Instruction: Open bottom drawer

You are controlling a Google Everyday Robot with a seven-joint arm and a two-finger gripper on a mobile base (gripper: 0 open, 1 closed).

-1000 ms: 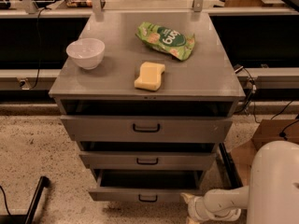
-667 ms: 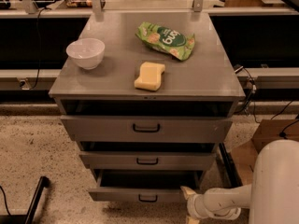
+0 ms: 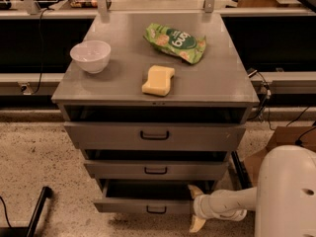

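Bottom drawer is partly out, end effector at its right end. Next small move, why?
Probably a short move left and inward, toward the drawer. The bottom drawer shows a wide dark gap. The end effector sits at its front's right end, fingers apart above and below it, away from the handle, so move in gently to avoid skewing.

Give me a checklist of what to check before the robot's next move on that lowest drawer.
1. Bottom drawer partly pulled out: ok.
2. Gripper at the drawer's right end: ok.
3. Its fingers spread apart: ok.
4. Firm hold on the drawer front: cannot tell.
5. Handle not covered by the gripper: ok.
6. Bowl and sponge sitting flat on top: ok.
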